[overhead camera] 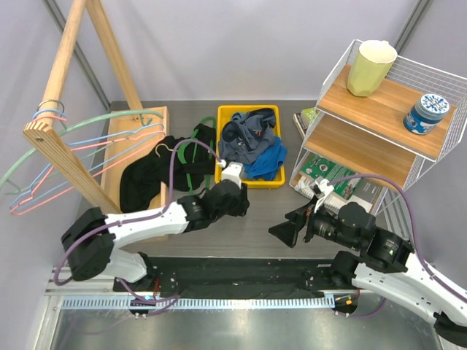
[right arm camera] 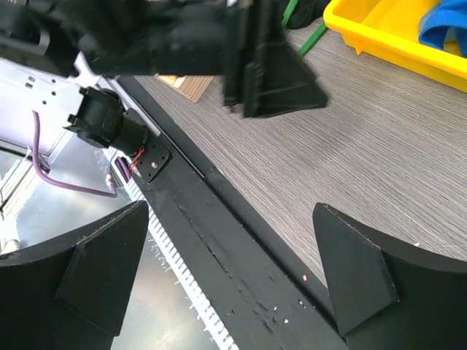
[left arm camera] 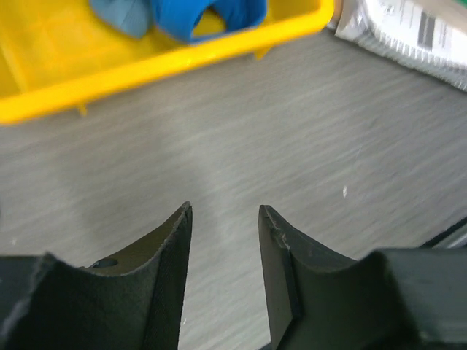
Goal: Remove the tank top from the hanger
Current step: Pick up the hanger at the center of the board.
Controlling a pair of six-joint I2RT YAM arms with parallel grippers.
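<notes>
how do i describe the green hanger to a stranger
Find the yellow bin mid-table. Just left of it lies black clothing, with the green hanger tangled in it. Unlike the wire hangers on the wooden rack, it lies on the table.

Tank top (overhead camera: 146,184): black, laid at the left of the worktop (overhead camera: 266,211), green hanger (overhead camera: 191,151) seen inside it;
Yellow bin (overhead camera: 218,142): set at the rear middle, filled with clothes (overhead camera: 248,135)
</notes>
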